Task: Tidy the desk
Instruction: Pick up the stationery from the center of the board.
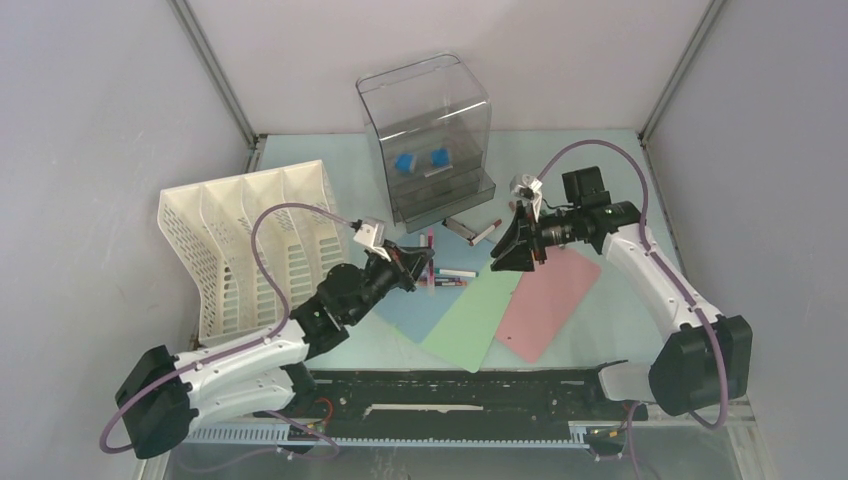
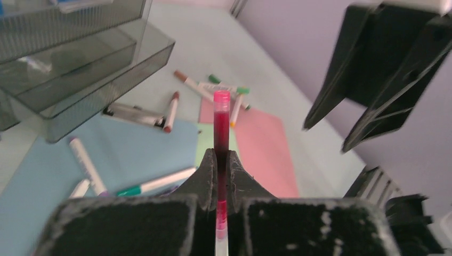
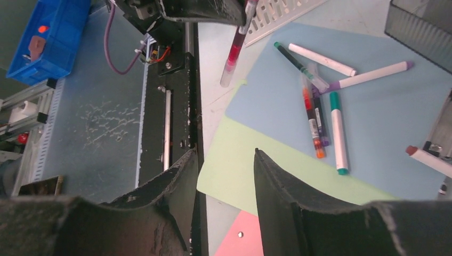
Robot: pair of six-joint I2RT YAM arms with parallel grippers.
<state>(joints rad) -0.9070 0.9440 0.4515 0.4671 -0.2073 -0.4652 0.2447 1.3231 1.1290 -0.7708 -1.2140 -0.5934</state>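
Observation:
The desk (image 1: 335, 165) is a pale mint-green tabletop strewn with markers and coloured sheets. My left gripper (image 1: 424, 263) hovers over the blue sheet, shut on a red marker (image 2: 221, 114) that sticks out past its fingertips (image 2: 208, 170). From the right wrist view the same red marker (image 3: 233, 53) hangs tilted above the table. My right gripper (image 1: 510, 256) faces it from the right, above the green sheet. It is open (image 3: 226, 154), with nothing between its fingers.
Several loose markers (image 1: 455, 276) lie on the blue sheet (image 1: 408, 316), beside a green sheet (image 1: 470, 322) and a pink one (image 1: 548, 300). A clear drawer box (image 1: 430, 125) stands at the back and a white slotted rack (image 1: 250, 240) at the left. A black rail (image 1: 450, 392) lines the front edge.

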